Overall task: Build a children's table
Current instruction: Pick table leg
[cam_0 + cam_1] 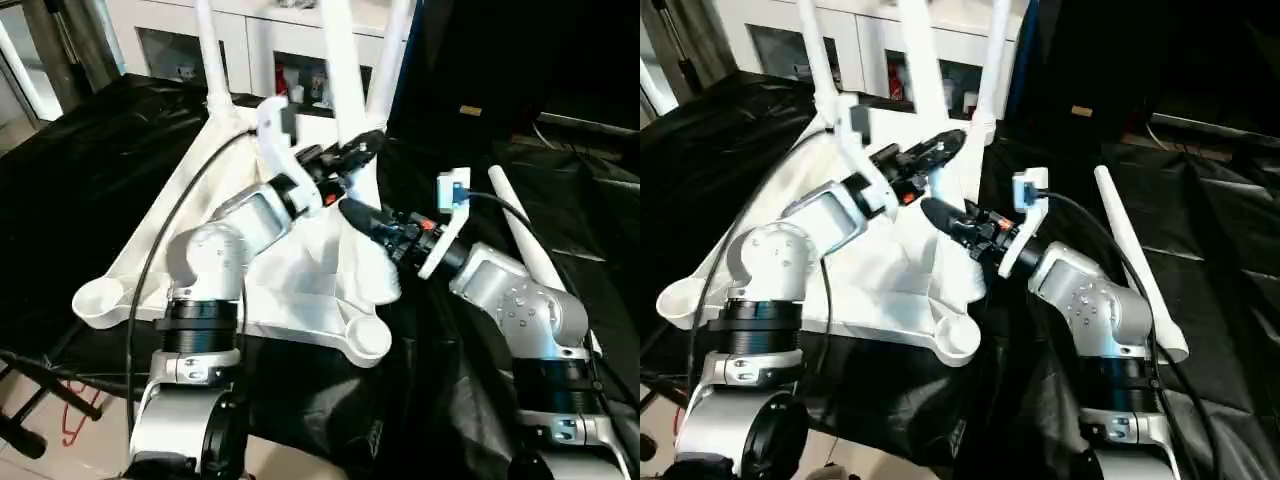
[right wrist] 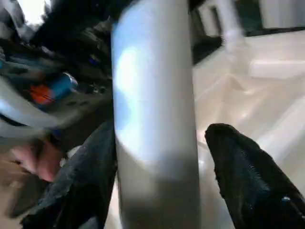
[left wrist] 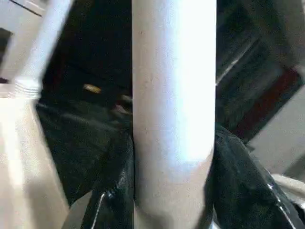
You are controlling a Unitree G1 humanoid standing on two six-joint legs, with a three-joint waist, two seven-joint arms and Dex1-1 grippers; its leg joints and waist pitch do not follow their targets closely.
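- Left eye view: the white tabletop [image 1: 300,290] lies underside up on the black-draped worktop [image 1: 90,150]. Its near edge runs between two rounded corner sockets, one empty at 8 o'clock [image 1: 100,298], the other at 6 o'clock [image 1: 366,338] and close to the worktop's front edge. Two legs stand upright along the far side; the middle leg [image 1: 340,60], held between them, rises at 12 o'clock. The left pincer [image 1: 352,152] grips that leg around its middle. The right pincer [image 1: 362,216] meets the same leg just below it, so both arms crowd one spot with little room between them.
- Right eye view: a fourth leg [image 1: 1135,262] lies loose on the black cover at 3 o'clock, just beside the right forearm, pointing from far to near. Open dark cover stretches beyond it to the right. A white glass-door cabinet [image 1: 880,50] stands close behind the tabletop's far edge.
- Left wrist view: the left pincer's black fingers [image 3: 114,191] press against both sides of the middle leg, closed around it. Another upright leg [image 3: 40,52] stands apart at 10 o'clock.
- Right wrist view: the right pincer's fingers [image 2: 248,176] flank the same leg. One finger lies against it; the other stands clear with a gap, so this pincer is open. The ribbed underside spreads behind at 2 o'clock.
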